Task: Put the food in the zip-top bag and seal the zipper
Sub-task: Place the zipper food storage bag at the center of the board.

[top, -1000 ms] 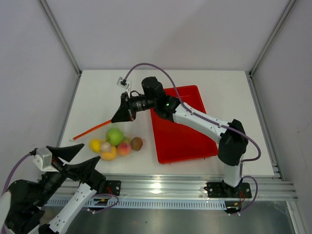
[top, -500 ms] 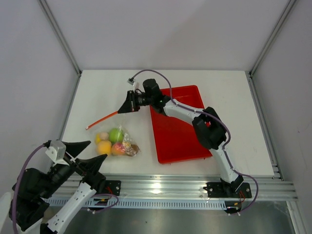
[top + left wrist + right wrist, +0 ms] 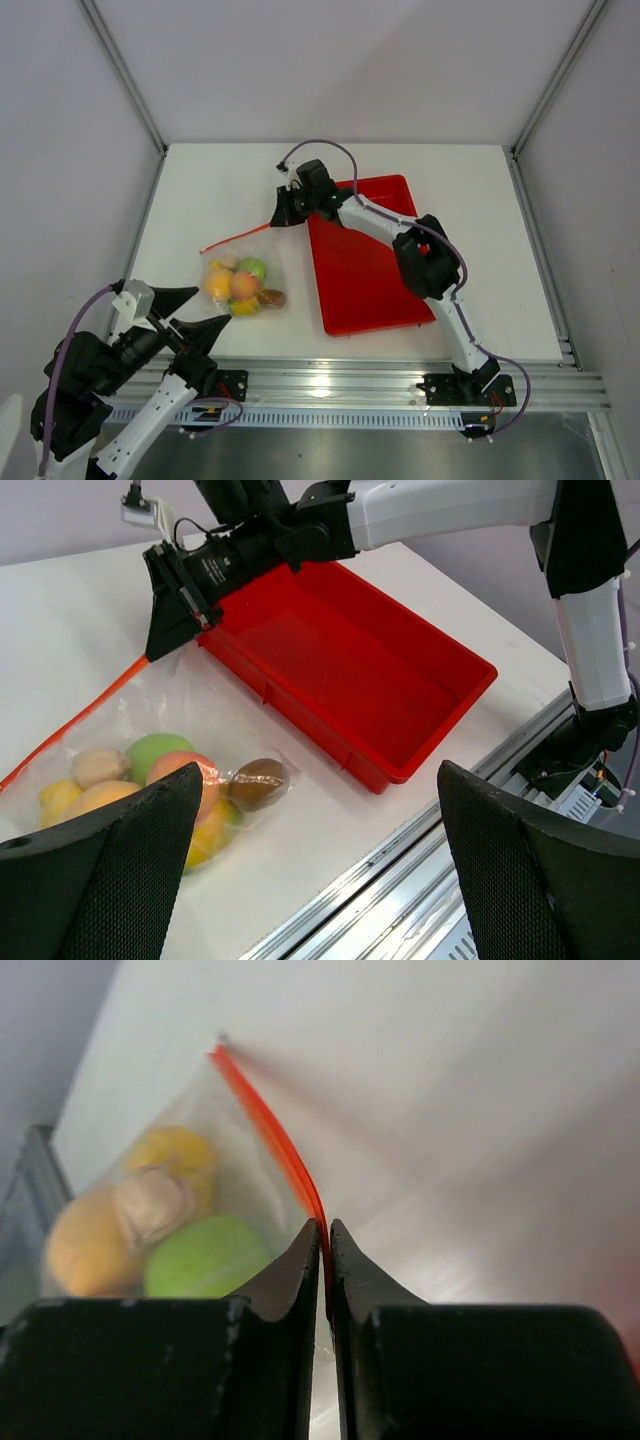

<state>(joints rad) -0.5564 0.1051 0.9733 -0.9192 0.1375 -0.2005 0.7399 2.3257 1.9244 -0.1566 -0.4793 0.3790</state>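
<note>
The clear zip-top bag (image 3: 243, 270) lies left of the red tray with the toy food (image 3: 240, 285) inside it: green apple, peach, orange, yellow pieces and a brown piece. It also shows in the left wrist view (image 3: 150, 780). The orange-red zipper (image 3: 235, 237) runs along the bag's far edge. My right gripper (image 3: 281, 221) is shut on the zipper's right end (image 3: 290, 1165), fingertips pinching the strip. My left gripper (image 3: 205, 313) is open and empty near the table's front edge, near the bag's front left corner.
A red rectangular tray (image 3: 365, 255) stands empty right of the bag; it also shows in the left wrist view (image 3: 350, 670). The metal rail (image 3: 400, 375) runs along the table's front edge. Grey walls enclose the table on three sides.
My right gripper has moved right and down, still holding the zipper's right end, and the bag with the food has shifted right with it. My left gripper has moved slightly right.
</note>
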